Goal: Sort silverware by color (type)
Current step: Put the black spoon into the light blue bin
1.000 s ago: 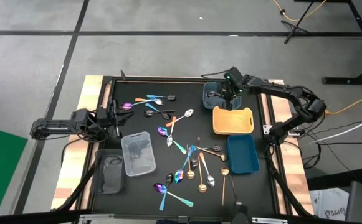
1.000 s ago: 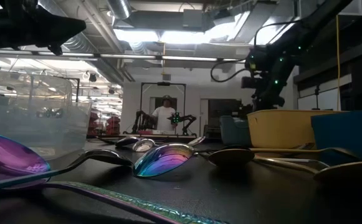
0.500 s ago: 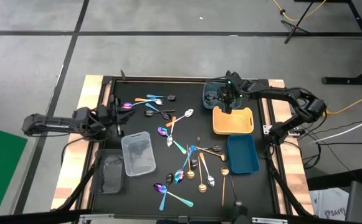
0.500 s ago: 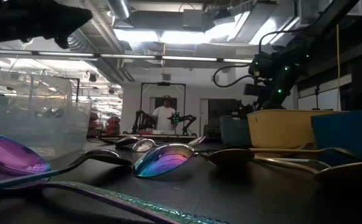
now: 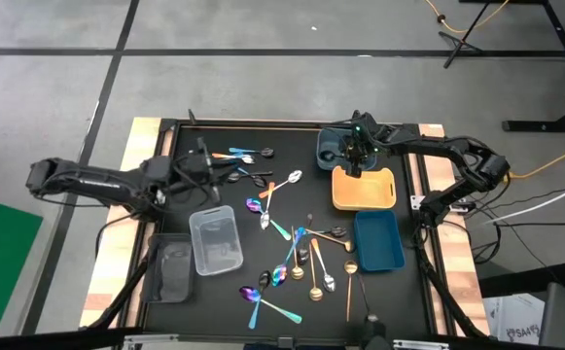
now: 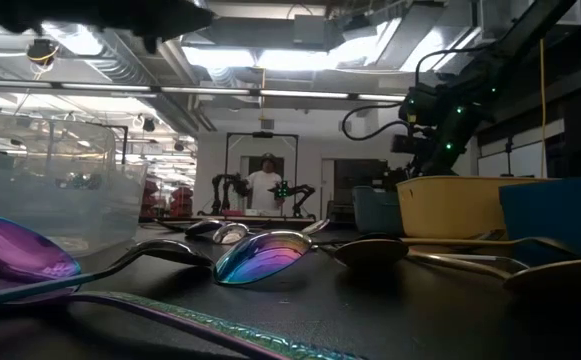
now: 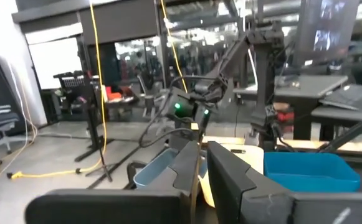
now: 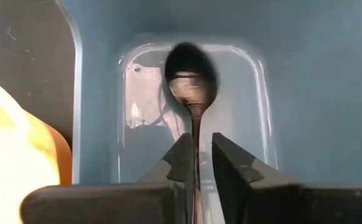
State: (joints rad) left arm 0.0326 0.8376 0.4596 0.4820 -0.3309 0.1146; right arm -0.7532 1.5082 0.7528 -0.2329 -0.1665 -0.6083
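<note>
Twenty-odd spoons [image 5: 301, 255] lie loose on the black table [image 5: 408, 292], most of them mid-table between the clear tray [image 5: 215, 239] and the blue tray [image 5: 378, 240], with a few more near the far edge.

Right gripper [image 5: 357, 157] hangs over the slate tray [image 5: 327, 144] at the far right, just beside the yellow tray [image 5: 364, 188]. Its jaws are slightly parted. A black spoon [image 8: 192, 71] stands between them, bowl down inside the tray, with a gap showing on one side of the handle (so no real pinch).

Left gripper [image 5: 207, 163] is out over the far-left spoons. It is closed.

Grey tray [image 5: 173, 264] sits beside the clear one. A person [image 6: 267, 183] stands far back in the room.
</note>
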